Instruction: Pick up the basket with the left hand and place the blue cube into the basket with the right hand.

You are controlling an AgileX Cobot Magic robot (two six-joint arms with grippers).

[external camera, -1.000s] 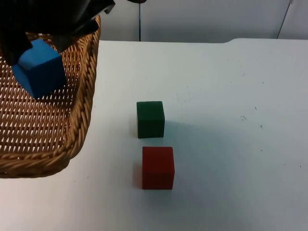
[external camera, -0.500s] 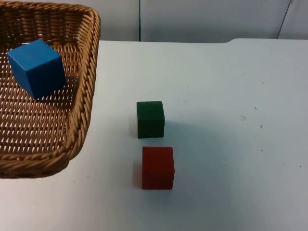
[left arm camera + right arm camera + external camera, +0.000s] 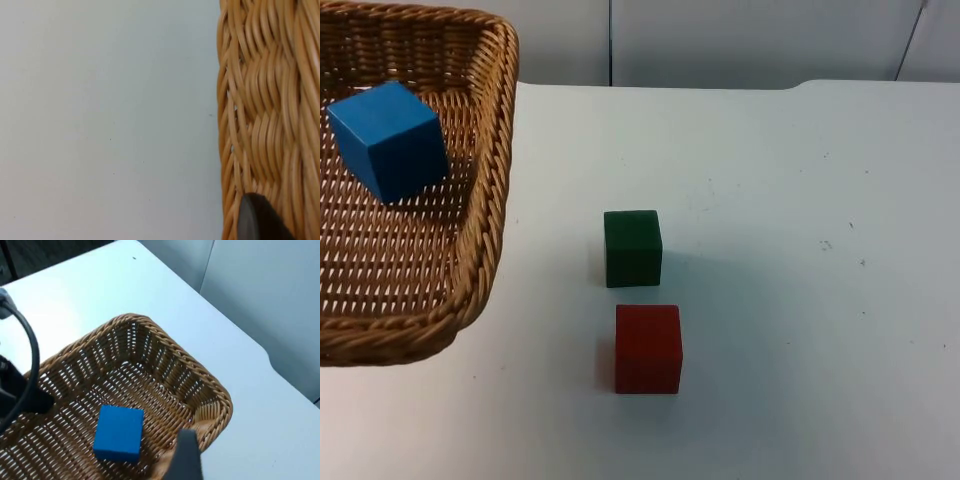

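White table top (image 3: 800, 300) backs onto the grey partition wall (image 3: 750, 40). Since a second ago the right arm has gone from over the wicker basket (image 3: 485, 250), which has shifted slightly left. Blue cube (image 3: 388, 140) lies inside it. Left gripper's fingertip (image 3: 257, 220) rests against the rim; its jaws are nearly closed. Right gripper (image 3: 184, 457) hangs above; its opening cannot be told.
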